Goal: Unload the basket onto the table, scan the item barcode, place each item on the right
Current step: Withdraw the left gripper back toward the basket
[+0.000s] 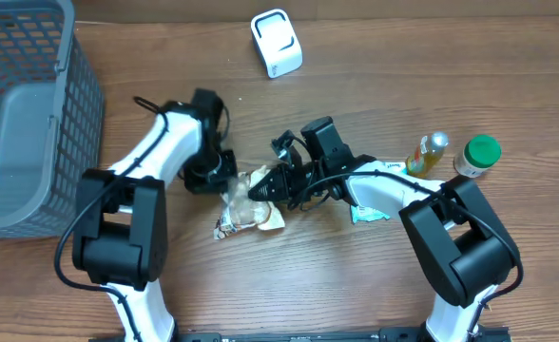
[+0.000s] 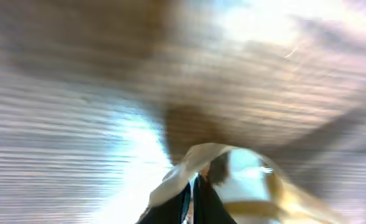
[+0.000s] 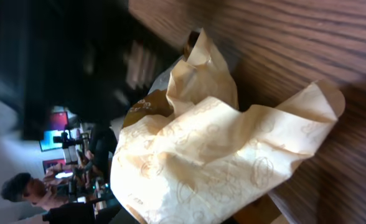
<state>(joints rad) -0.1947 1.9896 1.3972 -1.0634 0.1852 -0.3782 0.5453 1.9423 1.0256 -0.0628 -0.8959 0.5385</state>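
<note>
A crumpled cream and tan snack bag [image 1: 251, 217] lies on the wooden table between the two arms. My left gripper [image 1: 227, 180] is at the bag's left end. In the left wrist view its dark fingers [image 2: 203, 205] are pressed together on a fold of the bag [image 2: 245, 180]. My right gripper [image 1: 259, 191] comes in from the right, its fingers drawn to a point on the bag's top edge. In the right wrist view the bag [image 3: 214, 149] takes up the middle of the frame and hides the fingers. A white scanner [image 1: 277, 43] stands at the back of the table, well away from the bag. No barcode shows.
A grey mesh basket [image 1: 70, 85] takes up the far left. A yellow bottle [image 1: 428, 152] and a green-capped jar [image 1: 477, 155] stand at the right. A teal packet [image 1: 367, 213] lies under the right arm.
</note>
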